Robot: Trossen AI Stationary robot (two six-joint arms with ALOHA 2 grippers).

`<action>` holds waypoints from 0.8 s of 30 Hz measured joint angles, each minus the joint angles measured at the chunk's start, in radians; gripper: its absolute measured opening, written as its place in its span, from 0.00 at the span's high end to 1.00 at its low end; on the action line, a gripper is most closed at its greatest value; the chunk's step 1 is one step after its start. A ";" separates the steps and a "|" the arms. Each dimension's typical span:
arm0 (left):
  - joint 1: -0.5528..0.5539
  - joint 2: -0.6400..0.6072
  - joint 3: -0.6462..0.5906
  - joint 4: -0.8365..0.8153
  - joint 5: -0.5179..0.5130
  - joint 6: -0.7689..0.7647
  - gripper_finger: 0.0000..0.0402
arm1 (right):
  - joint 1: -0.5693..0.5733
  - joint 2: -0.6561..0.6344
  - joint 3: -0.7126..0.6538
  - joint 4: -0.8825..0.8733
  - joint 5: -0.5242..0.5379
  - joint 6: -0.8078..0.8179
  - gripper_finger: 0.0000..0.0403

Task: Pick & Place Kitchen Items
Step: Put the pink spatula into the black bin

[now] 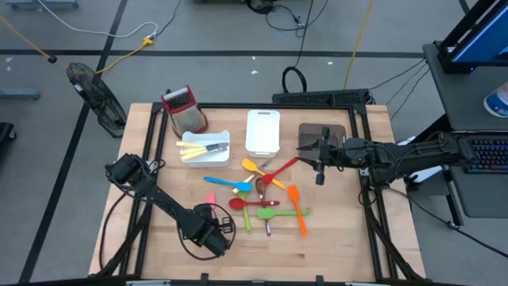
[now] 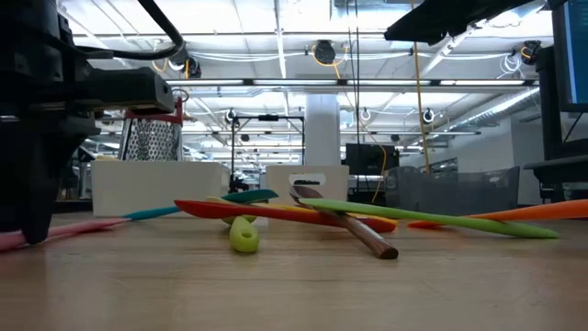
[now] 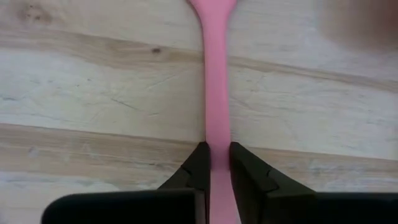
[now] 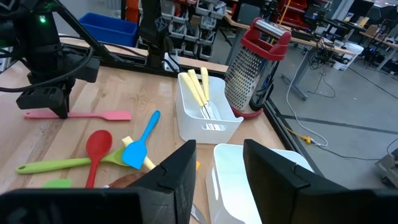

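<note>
A pink spatula [image 4: 84,115] lies flat on the wooden table near its front left; its blade end [image 1: 210,199] shows in the high view. My left gripper [image 3: 217,167] points down, shut on its handle. The other kitchen items, a heap of red, orange, green, blue and yellow utensils [image 1: 266,195], lie at mid-table. Yellow-handled utensils lie in a white tray [image 1: 205,148]. My right gripper [image 4: 217,168] hangs open and level above the brown tray [image 1: 321,131] at the right, holding nothing. My left gripper pinches the pink spatula's slim handle [image 3: 217,140] between its two fingers [image 3: 199,163], one on each long side, toward the end away from the blade [image 4: 37,114]. The fingers come from above, pointing down. The spatula lies flat on the table.
A red-topped metal box grater [image 1: 184,107] stands at the far left, with a white board-like tray [image 1: 263,131] to its right. Bare wood lies along the table's near edge [image 1: 317,254]. A black frame borders the table.
</note>
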 joint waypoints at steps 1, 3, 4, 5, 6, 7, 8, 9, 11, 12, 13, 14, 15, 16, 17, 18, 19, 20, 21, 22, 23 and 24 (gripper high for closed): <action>0.000 0.000 0.000 -0.001 0.003 0.000 0.90 | 0.000 0.000 0.000 0.000 0.000 0.000 0.68; 0.000 0.000 0.000 -0.002 0.006 0.000 0.91 | 0.000 0.000 0.000 0.000 0.000 0.000 0.68; 0.000 0.000 0.000 -0.003 0.007 0.001 0.91 | 0.000 0.000 0.000 0.000 0.000 0.000 0.68; 0.000 0.000 0.000 -0.004 0.009 0.005 0.91 | 0.000 0.000 0.000 0.000 0.000 0.000 0.68; 0.000 0.000 0.000 -0.005 0.009 0.004 0.91 | 0.000 0.000 0.000 0.000 0.000 0.000 0.68; 0.000 0.000 0.000 -0.006 0.011 -0.002 0.89 | 0.000 0.000 0.000 0.000 0.000 0.000 0.68; 0.000 0.001 0.000 -0.006 0.014 -0.006 0.87 | 0.000 0.000 0.000 0.000 0.000 0.000 0.68; 0.000 0.000 0.000 -0.006 0.021 -0.005 0.85 | 0.000 0.000 0.000 0.000 0.000 0.000 0.68; 0.000 -0.009 -0.003 -0.006 0.036 0.006 0.79 | 0.000 0.000 0.000 0.000 0.000 0.000 0.68; 0.001 -0.015 -0.003 -0.006 0.042 0.014 0.76 | 0.000 0.000 0.000 0.000 0.000 0.000 0.68; 0.001 -0.021 -0.004 -0.010 0.045 0.020 0.72 | 0.000 0.000 0.000 0.000 0.000 0.000 0.68; 0.001 -0.029 -0.006 -0.013 0.047 0.021 0.69 | 0.000 0.000 0.000 -0.001 0.000 0.000 0.68; 0.001 -0.038 -0.006 -0.020 0.050 0.021 0.66 | 0.000 0.000 0.000 0.000 0.000 0.000 0.68; 0.001 -0.053 -0.006 -0.029 0.051 0.020 0.63 | 0.000 0.000 0.000 -0.001 0.000 0.000 0.68; 0.001 -0.070 -0.006 -0.042 0.052 0.020 0.60 | 0.000 0.000 0.000 -0.001 0.000 0.000 0.68; 0.001 -0.086 -0.005 -0.055 0.052 0.020 0.57 | 0.000 0.000 0.000 -0.001 0.000 0.000 0.68; 0.000 -0.100 -0.004 -0.070 0.053 0.021 0.55 | 0.000 0.000 0.000 -0.001 0.000 0.000 0.68; 0.000 -0.113 -0.004 -0.094 0.053 0.020 0.53 | 0.000 0.000 0.000 -0.001 0.000 0.000 0.68; 0.000 -0.128 -0.005 -0.118 0.051 0.020 0.51 | 0.000 0.000 0.000 -0.001 0.000 0.000 0.68; 0.000 -0.144 -0.004 -0.144 0.040 0.019 0.49 | 0.000 0.000 0.000 -0.001 0.000 0.000 0.68; 0.001 -0.159 -0.004 -0.173 0.017 0.019 0.47 | 0.000 0.000 0.000 -0.001 0.000 0.000 0.68; 0.004 -0.172 -0.004 -0.203 -0.007 0.018 0.46 | 0.000 0.000 0.000 -0.001 0.000 0.000 0.68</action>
